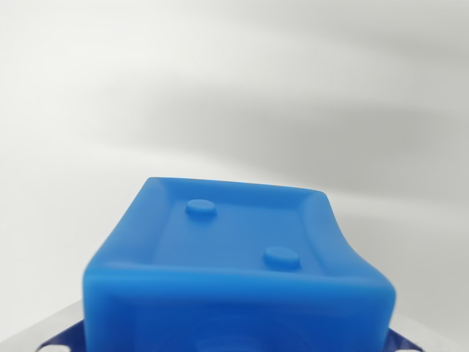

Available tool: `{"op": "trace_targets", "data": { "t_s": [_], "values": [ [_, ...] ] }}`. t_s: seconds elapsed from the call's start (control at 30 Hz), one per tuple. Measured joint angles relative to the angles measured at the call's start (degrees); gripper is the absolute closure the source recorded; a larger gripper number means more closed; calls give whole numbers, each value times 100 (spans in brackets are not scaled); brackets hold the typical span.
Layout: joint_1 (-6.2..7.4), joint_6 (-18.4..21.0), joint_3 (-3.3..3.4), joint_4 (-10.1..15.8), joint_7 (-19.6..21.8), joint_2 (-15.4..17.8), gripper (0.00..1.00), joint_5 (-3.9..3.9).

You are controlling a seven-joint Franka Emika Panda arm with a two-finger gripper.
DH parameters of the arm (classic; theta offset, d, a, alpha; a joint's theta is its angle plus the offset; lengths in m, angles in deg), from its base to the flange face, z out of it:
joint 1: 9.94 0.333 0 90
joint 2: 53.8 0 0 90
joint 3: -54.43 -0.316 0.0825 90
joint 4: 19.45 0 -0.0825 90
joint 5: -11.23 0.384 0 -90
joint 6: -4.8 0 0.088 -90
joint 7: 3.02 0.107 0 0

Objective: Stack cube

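Directly below the wrist camera sits the blue cube, filling the lower frame; finger state cannot be told.

Cube: blue plastic by appearance, smooth, satin finish with soft sheen along its rounded edges; two small raised studs on its recessed face. Surface behind the cube: pale, matt, smooth, unmarked.

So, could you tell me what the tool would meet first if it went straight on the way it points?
Probably the pale surface beyond the blue cube, which is already between the fingers; depth is unclear and the tool itself is only partly visible.
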Motion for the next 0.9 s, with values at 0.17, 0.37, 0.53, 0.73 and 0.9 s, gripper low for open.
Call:
{"op": "trace_targets", "data": {
  "t_s": [0.17,0.37,0.53,0.73,0.9],
  "values": [
    [-15,-48,6,206,0,156,100,10],
    [-40,-105,7,442,1,336,100,16],
    [-62,-144,8,653,2,504,100,22],
    [-91,-200,9,911,2,711,100,37],
    [-117,-235,9,1112,2,874,100,45]
  ]
}}
